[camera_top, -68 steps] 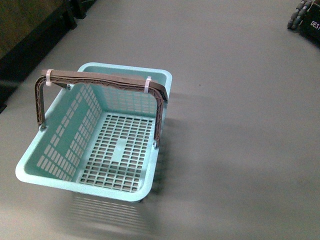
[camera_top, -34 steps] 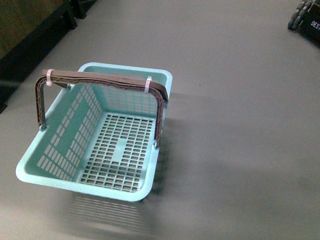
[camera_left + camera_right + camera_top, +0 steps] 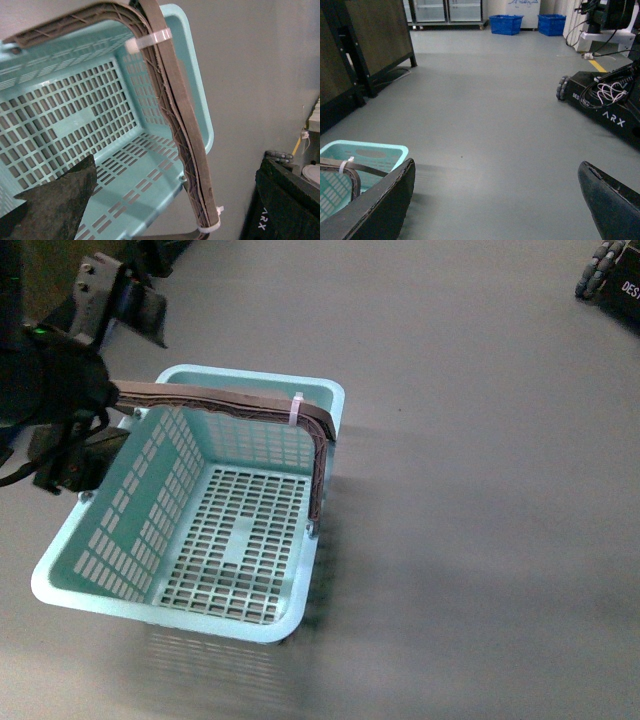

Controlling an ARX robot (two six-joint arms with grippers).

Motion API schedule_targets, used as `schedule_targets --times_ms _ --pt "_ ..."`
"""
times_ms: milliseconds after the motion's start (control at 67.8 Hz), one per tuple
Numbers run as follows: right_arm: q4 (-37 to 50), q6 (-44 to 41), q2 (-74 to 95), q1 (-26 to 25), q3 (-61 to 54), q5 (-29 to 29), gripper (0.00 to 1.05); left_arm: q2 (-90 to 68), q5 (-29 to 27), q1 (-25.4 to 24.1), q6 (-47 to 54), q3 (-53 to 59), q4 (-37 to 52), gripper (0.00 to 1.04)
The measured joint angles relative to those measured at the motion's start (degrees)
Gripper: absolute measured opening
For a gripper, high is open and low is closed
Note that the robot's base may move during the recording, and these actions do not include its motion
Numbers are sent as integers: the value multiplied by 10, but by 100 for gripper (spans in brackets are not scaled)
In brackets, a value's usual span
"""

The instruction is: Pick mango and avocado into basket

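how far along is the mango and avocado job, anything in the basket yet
Nothing looks done: the basket is empty, its grid bottom bare. No mango or avocado shows in any view. In hand: the left gripper is at the brown handle, apparently open; the right gripper is open, holding nothing. Both picks are left.

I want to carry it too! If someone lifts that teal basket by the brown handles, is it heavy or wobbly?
Probably light: the basket is empty, and its walls and bottom are mostly slots. It looks like stiff plastic, so it should keep its shape. The brown handles, zip-tied together, seem hinged at the sides, so it may swing beneath them.
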State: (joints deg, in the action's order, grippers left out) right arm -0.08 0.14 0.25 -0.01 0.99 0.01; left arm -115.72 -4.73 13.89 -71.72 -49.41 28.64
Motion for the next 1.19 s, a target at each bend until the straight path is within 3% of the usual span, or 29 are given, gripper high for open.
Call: schedule_targets --times_ms 295,811,1195 --pt "0 0 0 0 0 0 96 -131 -13 46 -12 -134 -22 96" --pt "0 0 0 0 0 0 96 -210 -41 39 -33 -215 -38 96" --pt "0 0 0 0 0 0 96 -234 -48 35 -57 -250 -70 32"
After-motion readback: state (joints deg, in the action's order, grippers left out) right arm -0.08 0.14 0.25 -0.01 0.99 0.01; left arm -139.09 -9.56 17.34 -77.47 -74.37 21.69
